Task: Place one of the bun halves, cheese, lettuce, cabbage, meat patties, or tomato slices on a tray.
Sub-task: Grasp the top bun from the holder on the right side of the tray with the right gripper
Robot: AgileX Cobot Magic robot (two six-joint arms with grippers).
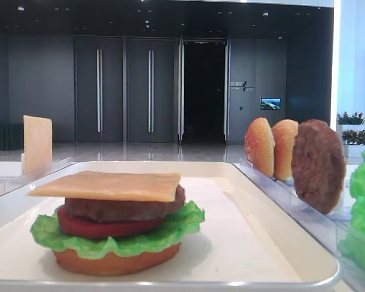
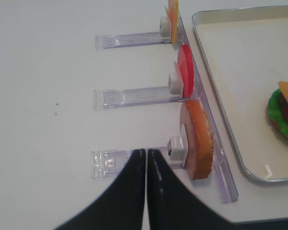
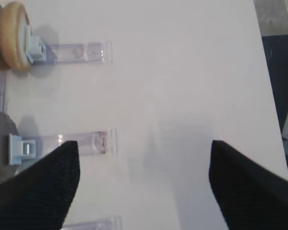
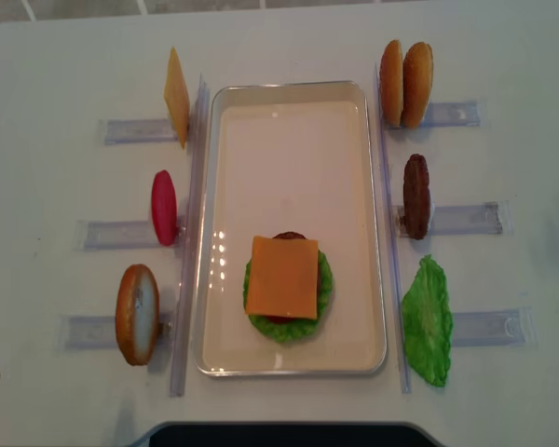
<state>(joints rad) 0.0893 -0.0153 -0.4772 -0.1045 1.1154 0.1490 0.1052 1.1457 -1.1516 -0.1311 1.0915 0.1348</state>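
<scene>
Tray [image 4: 377,214] sits mid-table, long side running away from me. On it, toward the near end: a stack of bottom bun [image 1: 112,263], lettuce [image 1: 118,234], tomato slice [image 1: 106,226], meat patty [image 1: 125,207] and a cheese square [image 4: 281,277] on top. Far half of the tray is bare. Left of the tray, standing on edge in the clear racks [image 4: 188,233]: spare cheese slice [image 4: 176,96] farthest, red tomato slice [image 4: 163,207] in the middle, a bun half [image 4: 136,313] nearest. Right of the tray, same setup: two bun halves [image 4: 405,83] pressed together at the far end, a patty [image 4: 415,196] in the middle, a loose lettuce leaf [image 4: 427,321] nearest, lying against the rack. My right gripper [image 3: 144,163] has its jaws spread wide with nothing between them, hanging over bare white table [image 3: 182,72] just beside the patty's rack; a bun edge [image 3: 9,36] shows at the top left of that wrist view. My left gripper [image 2: 146,158] has its fingers pressed together, holding nothing, tips high above the table, well to the left of the near-left bun half.
</scene>
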